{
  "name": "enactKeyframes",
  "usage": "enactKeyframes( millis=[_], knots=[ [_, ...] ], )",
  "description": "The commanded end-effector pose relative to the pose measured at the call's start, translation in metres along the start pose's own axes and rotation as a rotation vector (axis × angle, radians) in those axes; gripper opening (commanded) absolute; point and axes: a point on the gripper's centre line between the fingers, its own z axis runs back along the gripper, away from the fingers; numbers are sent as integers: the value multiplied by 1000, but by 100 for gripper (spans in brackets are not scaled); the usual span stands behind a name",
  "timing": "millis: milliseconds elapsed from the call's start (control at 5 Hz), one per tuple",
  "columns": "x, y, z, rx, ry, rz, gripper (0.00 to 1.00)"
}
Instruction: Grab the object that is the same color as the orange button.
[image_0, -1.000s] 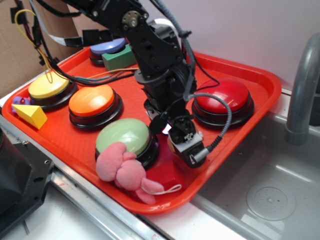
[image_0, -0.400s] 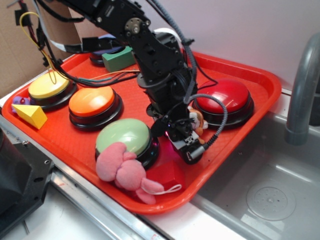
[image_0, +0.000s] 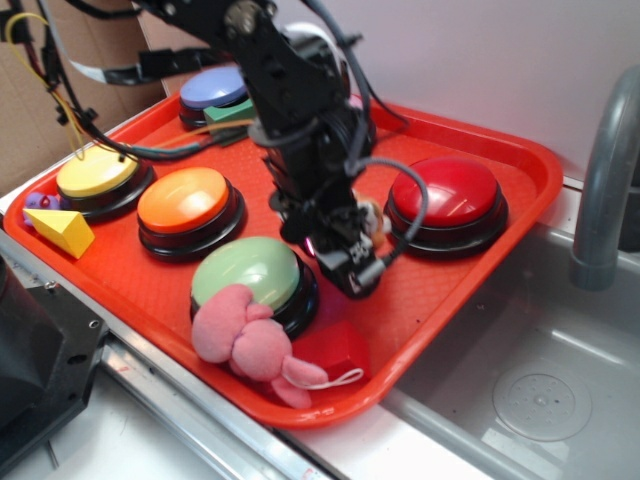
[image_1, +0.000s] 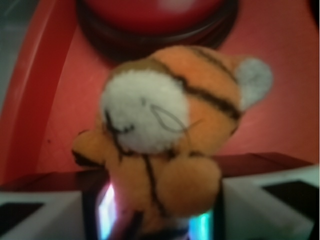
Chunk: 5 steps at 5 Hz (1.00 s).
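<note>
The object, a small orange plush toy (image_1: 170, 125) with black stripes and a grey-white patch, sits between my gripper's white fingers (image_1: 270, 200). My gripper (image_1: 160, 210) is shut on its lower part. In the exterior view the toy (image_0: 371, 217) peeks out beside the gripper (image_0: 366, 228), just left of the red button (image_0: 445, 195) and above the tray floor. The orange button (image_0: 184, 200) stands to the left, apart from the arm.
The red tray (image_0: 520, 160) also holds a green button (image_0: 250, 270), a yellow button (image_0: 97, 172), a blue button (image_0: 213, 88), a green block (image_0: 232, 112), a pink plush toy (image_0: 245, 335) and a red block (image_0: 340, 350). A sink (image_0: 540, 390) and faucet (image_0: 605, 170) lie to the right.
The gripper has risen and shifted left, away from the tray's front rim. The orange toy, hidden a second ago, now shows in its fingers and has moved with it.
</note>
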Motion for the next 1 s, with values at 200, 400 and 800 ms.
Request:
enactKeyframes(
  millis=[200, 400, 800],
  knots=[
    [-2, 71, 105, 52, -45, 218, 0],
    [-8, 98, 126, 62, -38, 265, 0],
    [-19, 130, 147, 85, 36, 367, 0]
  ],
)
